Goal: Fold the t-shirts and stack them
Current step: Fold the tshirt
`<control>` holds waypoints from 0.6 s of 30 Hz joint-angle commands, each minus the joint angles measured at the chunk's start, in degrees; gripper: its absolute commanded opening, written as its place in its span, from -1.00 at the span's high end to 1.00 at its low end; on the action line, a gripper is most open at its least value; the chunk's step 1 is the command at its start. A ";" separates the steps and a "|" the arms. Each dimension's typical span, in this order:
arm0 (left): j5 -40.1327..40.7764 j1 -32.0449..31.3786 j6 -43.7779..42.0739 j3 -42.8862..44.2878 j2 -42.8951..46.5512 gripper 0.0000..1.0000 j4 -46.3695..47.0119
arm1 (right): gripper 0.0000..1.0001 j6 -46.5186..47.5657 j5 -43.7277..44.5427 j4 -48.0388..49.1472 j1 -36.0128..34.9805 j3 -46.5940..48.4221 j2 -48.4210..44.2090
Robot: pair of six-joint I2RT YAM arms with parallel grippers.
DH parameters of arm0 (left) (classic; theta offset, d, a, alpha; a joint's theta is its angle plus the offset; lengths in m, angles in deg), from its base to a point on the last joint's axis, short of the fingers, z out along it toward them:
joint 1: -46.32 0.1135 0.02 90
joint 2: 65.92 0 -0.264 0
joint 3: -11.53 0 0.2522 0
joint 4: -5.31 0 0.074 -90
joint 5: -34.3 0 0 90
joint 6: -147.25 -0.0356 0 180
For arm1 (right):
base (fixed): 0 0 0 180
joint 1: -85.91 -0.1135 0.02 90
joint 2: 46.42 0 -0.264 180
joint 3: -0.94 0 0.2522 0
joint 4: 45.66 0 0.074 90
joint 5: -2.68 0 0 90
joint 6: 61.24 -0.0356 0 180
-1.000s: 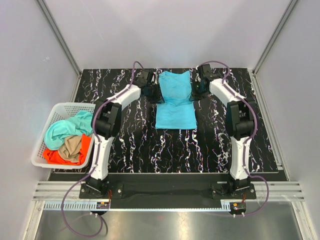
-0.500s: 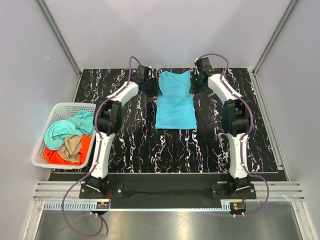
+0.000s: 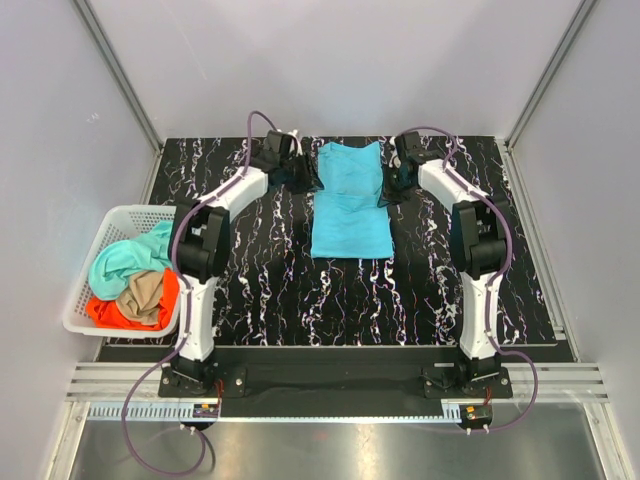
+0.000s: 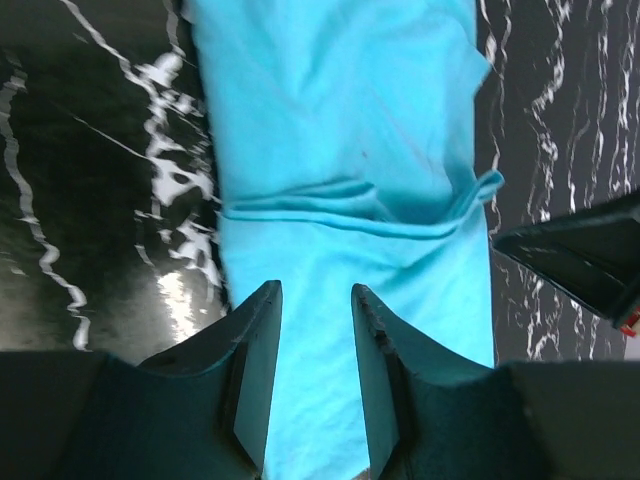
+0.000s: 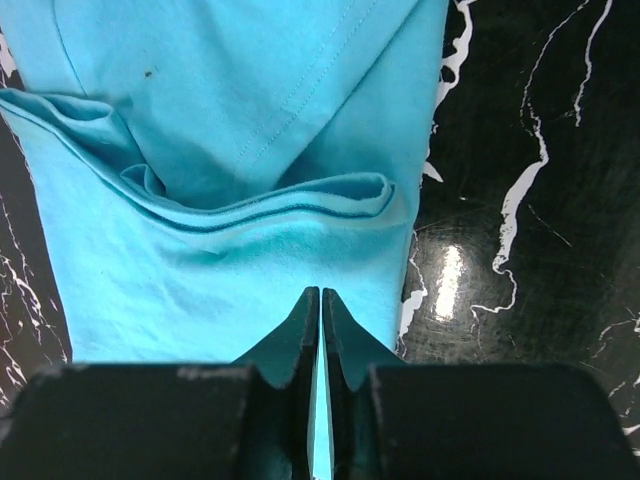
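Folded cyan t-shirt (image 3: 350, 200) lies mid-table. Left gripper (image 4: 315, 292) at its 10 o'clock, fingers parted above cloth. Right gripper (image 5: 320, 295) at 2 o'clock, fingers pressed together.

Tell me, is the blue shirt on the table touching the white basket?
Apart. The top view shows a wide stretch of bare black table between the blue shirt and the basket.
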 commanded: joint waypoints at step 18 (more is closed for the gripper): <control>-0.19 0.74 -1.36 7.43 -10.17 0.17 -1.17 | 0.81 -2.42 6.78 5.90 2.42 -4.12 2.46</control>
